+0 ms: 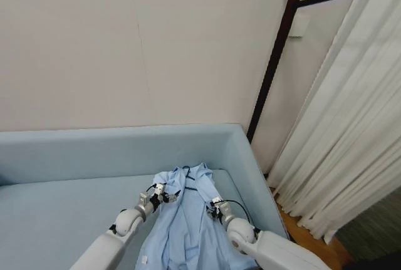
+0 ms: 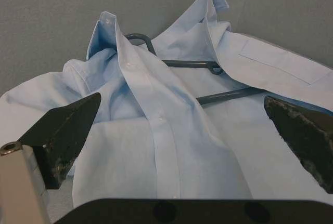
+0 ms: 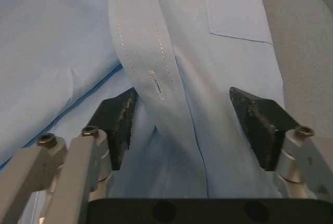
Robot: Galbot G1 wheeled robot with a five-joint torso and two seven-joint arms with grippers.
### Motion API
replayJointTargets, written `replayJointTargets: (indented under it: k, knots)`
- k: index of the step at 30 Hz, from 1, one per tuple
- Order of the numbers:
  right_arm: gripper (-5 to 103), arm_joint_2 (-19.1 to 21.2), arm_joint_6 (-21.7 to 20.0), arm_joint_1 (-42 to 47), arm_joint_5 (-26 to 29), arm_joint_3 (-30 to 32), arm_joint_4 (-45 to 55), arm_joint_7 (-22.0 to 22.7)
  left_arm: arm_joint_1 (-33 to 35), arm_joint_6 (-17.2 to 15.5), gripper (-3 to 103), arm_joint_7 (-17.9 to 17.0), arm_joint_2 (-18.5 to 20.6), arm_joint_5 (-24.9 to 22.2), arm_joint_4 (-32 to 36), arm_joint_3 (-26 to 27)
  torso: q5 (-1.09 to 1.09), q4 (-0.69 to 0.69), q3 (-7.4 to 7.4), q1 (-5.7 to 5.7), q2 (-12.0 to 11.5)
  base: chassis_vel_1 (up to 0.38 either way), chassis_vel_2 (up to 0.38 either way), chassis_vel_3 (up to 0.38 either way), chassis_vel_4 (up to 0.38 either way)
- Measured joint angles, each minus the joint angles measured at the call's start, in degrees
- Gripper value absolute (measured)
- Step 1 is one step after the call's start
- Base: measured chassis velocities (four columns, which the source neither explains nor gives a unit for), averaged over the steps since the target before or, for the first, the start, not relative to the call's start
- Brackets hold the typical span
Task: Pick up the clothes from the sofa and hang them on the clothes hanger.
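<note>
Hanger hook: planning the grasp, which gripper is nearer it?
Left. The left gripper hovers open just short of the hanger hook; the right gripper straddles the shirt placket farther down.

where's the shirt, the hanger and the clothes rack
shirt [image 1: 182,226], head view, front panel
hanger [image 2: 136,35], left wrist view, hook
clothes rack [image 1: 276,57], head view, upright pole

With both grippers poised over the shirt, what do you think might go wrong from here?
The left gripper and right gripper are open above loose folds of the shirt; they may pinch one layer only. The hanger lies half buried under the collar and could slip out when lifted.
</note>
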State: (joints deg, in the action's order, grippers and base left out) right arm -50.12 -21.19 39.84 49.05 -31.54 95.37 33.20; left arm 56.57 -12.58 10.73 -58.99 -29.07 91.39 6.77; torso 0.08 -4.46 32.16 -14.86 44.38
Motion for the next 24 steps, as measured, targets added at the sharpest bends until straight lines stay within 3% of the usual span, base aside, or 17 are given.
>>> replayJointTargets:
  k: [6,8,11,14,16,24]
  knots:
    - [36,-0.3,0.8,-0.2,0.0,0.1,-0.4,-0.1,-0.3,0.0,100,0.2,0.1,-0.2,-0.3,-0.1,0.0,0.0,0.0,0.0,0.0,0.0,0.0,0.0,0.0]
    - [36,-0.3,0.9,-0.3,0.0,0.1,-0.3,-0.1,-0.3,0.0,100,0.2,0.1,-0.2,-0.3,-0.1,0.0,0.0,0.0,0.0,0.0,0.0,0.0,0.0,0.0]
    - [20,0.0,1.1,-0.3,0.2,0.2,0.8,0.1,-0.3,0.0,100,0.3,0.1,-0.3,-0.3,-0.1,0.0,0.0,0.0,0.0,0.0,0.0,0.0,0.0,0.0]
    - [15,0.6,1.1,-0.4,0.5,0.2,2.2,0.2,-0.1,0.1,100,0.3,0.1,-0.3,-0.3,-0.1,0.0,0.0,0.0,0.0,0.0,0.0,0.0,0.0,0.0]
    - [4,1.4,1.0,-0.8,1.6,0.1,4.4,0.5,0.0,0.1,100,0.3,0.0,-0.3,-0.3,-0.1,0.0,0.0,0.0,0.0,0.0,0.0,0.0,0.0,0.0]
    - [0,2.1,-1.6,-3.2,9.3,-1.4,11.8,2.7,0.2,0.3,100,0.4,0.0,-0.3,-0.4,0.1,-0.01,0.0,0.0,0.0,0.0,0.0,0.0,0.0,0.0]
